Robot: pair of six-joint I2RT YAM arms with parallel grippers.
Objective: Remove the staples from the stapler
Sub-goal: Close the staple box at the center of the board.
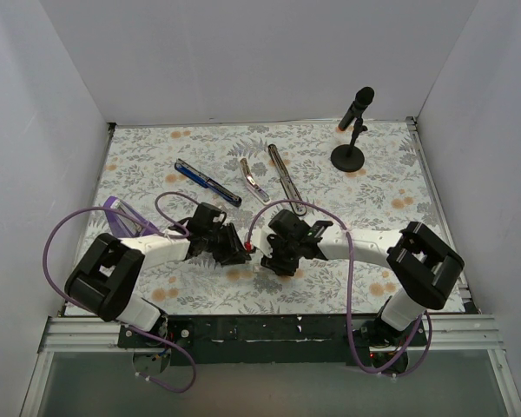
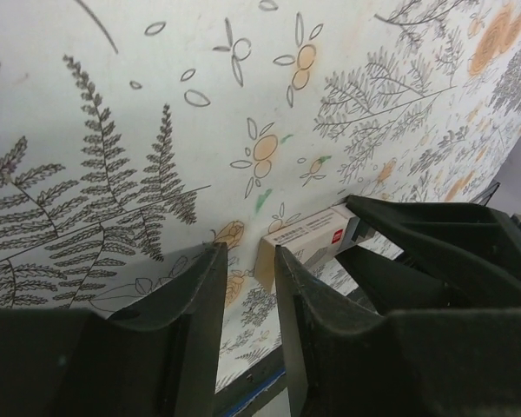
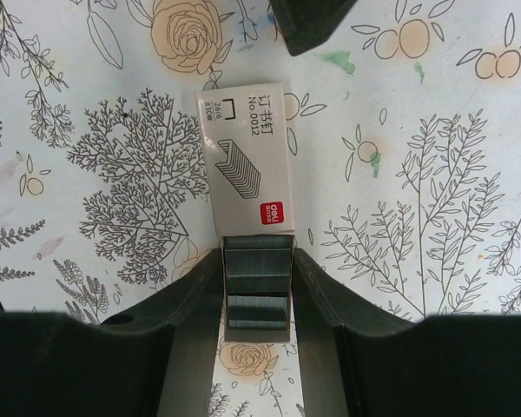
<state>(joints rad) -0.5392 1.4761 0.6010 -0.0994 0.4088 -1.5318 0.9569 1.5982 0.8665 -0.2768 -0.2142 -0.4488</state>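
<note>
Top view: the stapler (image 1: 207,182) lies in the upper middle of the bench (image 1: 373,261). Its blue-black body is on the left, a silvery channel (image 1: 253,181) is just right of it, and a dark base strip (image 1: 286,178) is further right. The body and the base strip each end close to an arm. A microphone (image 1: 352,130) stands at the upper right and a purple block (image 1: 122,215) sits at the left edge. The left fingers (image 1: 234,250) and right fingers (image 1: 276,259) meet low in the centre, tip to tip. What lies between them is too small to make out here.

Left wrist view: the left fingers (image 2: 200,304) stand a narrow gap apart and clamp nothing. The end of a small white box (image 2: 317,239) shows through the gap, just past the tips. The dark right fingers (image 2: 434,234) reach in from the right.

Right wrist view: the box (image 3: 243,148) lies flat in the centre with a staple drawing printed on its top. Its tray (image 3: 258,304) is slid out toward the bottom of the frame. Grey staples (image 3: 258,265) fill the tray. The right fingers (image 3: 191,295) press against both sides of the tray, gripping it. One left finger (image 3: 308,22) hangs at the top edge, just clear of the box's far end.
</note>
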